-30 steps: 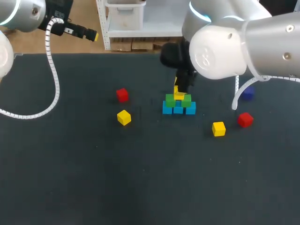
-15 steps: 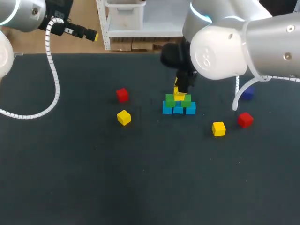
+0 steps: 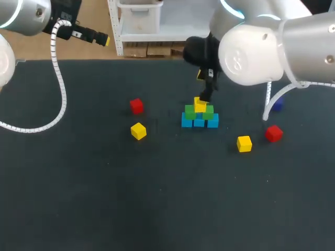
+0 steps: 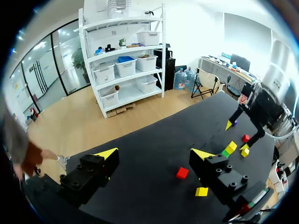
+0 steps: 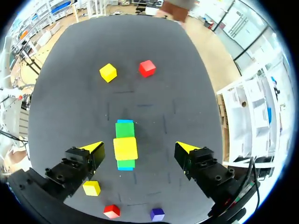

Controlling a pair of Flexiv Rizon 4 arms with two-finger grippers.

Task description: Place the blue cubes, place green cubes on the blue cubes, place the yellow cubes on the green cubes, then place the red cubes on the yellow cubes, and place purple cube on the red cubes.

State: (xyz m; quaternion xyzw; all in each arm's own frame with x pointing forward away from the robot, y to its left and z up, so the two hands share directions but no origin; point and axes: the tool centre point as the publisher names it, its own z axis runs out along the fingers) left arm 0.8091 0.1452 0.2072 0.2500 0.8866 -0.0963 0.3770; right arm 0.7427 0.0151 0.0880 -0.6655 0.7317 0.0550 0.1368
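Three blue cubes (image 3: 199,123) sit in a row, two green cubes (image 3: 190,111) rest on them, and one yellow cube (image 3: 200,106) lies on the greens. My right gripper (image 3: 203,87) hangs open just above that yellow cube (image 5: 125,148), its fingers apart on either side and touching nothing. Loose on the table are a red cube (image 3: 136,105) and a yellow cube (image 3: 138,130) to the left, and a yellow cube (image 3: 244,143), a red cube (image 3: 273,133) and a purple cube (image 3: 277,104) to the right. My left gripper (image 4: 154,154) is open and empty above the far left corner.
The dark table (image 3: 157,198) spreads wide toward the front, and my right arm (image 3: 261,47) hangs over its back right part. A white cable loop (image 3: 57,83) from my left arm hangs over the left side.
My right gripper has opened and risen off the yellow cube, which stays on the green cubes. The left arm has not moved.
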